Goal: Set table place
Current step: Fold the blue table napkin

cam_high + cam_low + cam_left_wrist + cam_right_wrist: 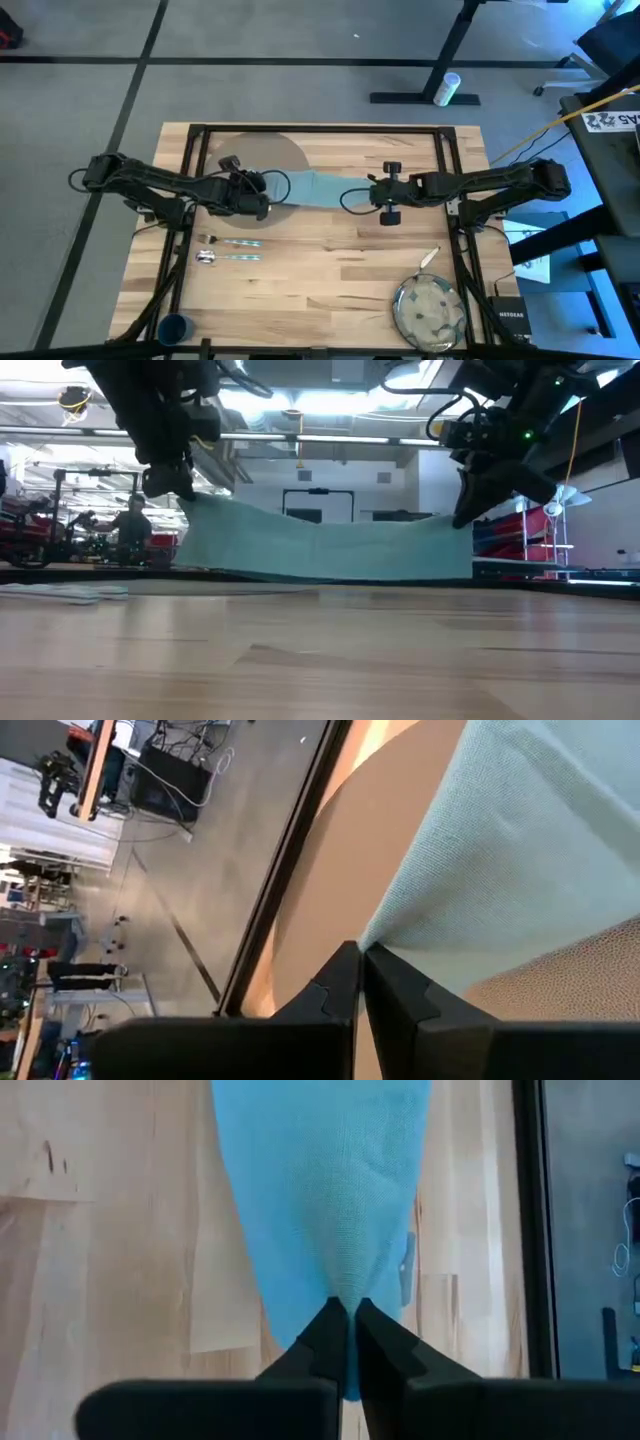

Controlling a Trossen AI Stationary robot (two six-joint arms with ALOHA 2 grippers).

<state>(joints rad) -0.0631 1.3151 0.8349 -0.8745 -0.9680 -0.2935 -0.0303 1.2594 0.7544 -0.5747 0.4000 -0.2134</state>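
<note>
While stretched between them above the table (340, 260), teal napkin (318, 188) pinched by left gripper (268, 190) and right gripper (358, 193), both arms reaching inward.

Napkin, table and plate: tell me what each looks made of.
Napkin: woven teal cloth, matte; the weave shows, and it sags between the left pincer and the right pincer, both shut on its ends. Table: pale wooden strips, smooth, with a black frame that looks like metal. Plate: speckled and glossy, probably glazed ceramic.
</note>
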